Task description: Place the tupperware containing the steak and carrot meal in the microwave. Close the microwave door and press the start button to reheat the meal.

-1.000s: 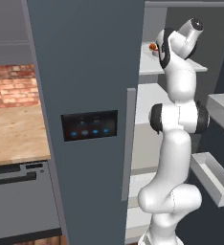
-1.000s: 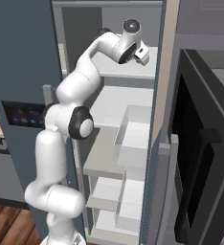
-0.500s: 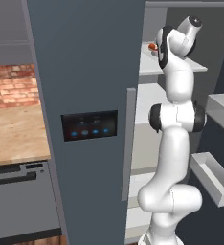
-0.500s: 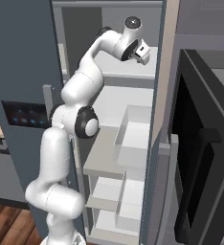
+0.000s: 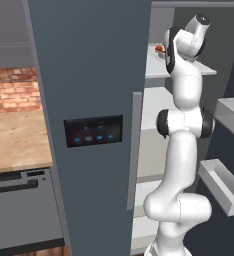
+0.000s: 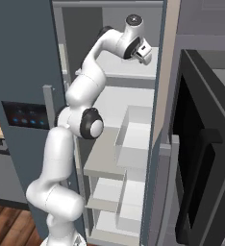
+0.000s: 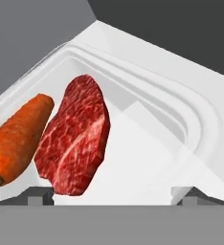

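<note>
Tupperware (image 7: 147, 119) with 1 steak (image 7: 78, 134), 1 carrot (image 7: 16, 139); hand (image 7: 111, 194) seemingly open.

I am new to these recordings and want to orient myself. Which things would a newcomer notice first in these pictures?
First the white arm reaching high into the open fridge, its gripper at an upper shelf. In the hand view, a red marbled steak and an orange carrot lie side by side in the clear tupperware, very close to the fingertips. At the right of the right base view, the black microwave door stands open.
</note>
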Motion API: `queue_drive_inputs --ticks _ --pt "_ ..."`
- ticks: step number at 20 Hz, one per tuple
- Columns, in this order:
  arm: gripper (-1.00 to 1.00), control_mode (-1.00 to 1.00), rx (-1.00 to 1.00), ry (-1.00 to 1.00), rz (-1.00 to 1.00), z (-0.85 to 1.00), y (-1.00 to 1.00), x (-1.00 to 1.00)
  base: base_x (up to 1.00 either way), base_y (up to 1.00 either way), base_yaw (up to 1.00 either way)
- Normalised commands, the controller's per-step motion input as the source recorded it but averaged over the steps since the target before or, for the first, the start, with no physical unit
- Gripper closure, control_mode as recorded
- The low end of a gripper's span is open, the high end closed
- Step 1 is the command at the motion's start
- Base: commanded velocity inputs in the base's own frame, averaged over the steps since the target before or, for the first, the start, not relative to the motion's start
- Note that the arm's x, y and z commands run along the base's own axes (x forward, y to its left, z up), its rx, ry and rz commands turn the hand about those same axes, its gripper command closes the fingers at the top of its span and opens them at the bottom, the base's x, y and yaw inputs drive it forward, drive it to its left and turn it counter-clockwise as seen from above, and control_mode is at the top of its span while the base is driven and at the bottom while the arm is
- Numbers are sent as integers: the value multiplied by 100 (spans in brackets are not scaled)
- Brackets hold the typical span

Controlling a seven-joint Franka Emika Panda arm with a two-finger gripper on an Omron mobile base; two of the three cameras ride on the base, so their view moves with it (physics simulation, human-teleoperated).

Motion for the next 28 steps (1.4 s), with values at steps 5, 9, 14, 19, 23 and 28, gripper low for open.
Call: queue_drive_inputs --ticks 5,9,14,19,23,28 --pt "100 -100 0 7 -14 -41 0 5 0 0 0" --pt "100 -100 0 7 -10 -42 0 8 0 0 0" --pt "100 -100 0 0 -1 -10 0 11 0 0 0" --pt "100 -100 0 0 -4 -13 0 -9 0 0 0" --pt "100 -100 0 0 -10 -13 0 -37 0 0 0" --pt "100 -100 -1 0 -12 -9 0 -55 0 0 0"
